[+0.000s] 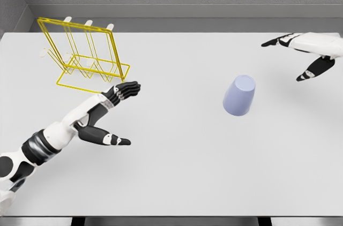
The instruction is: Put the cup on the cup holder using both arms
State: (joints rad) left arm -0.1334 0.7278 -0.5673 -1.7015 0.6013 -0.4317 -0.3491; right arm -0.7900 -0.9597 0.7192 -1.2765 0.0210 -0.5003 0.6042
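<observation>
Hands spread empty: left hand (pixel 107 116) near rack (pixel 80 54), right hand (pixel 305 54) beyond cup (pixel 239 95).

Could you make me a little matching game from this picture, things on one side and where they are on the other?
Things:
1. cup
2. rack
3. left hand
4. right hand

Places:
A. far left of the table, yellow wire
B. upper right, fingers open, holding nothing
C. right of the middle, upside down, untouched
D. just below the rack, fingers open

Pairs: 1-C, 2-A, 3-D, 4-B
</observation>
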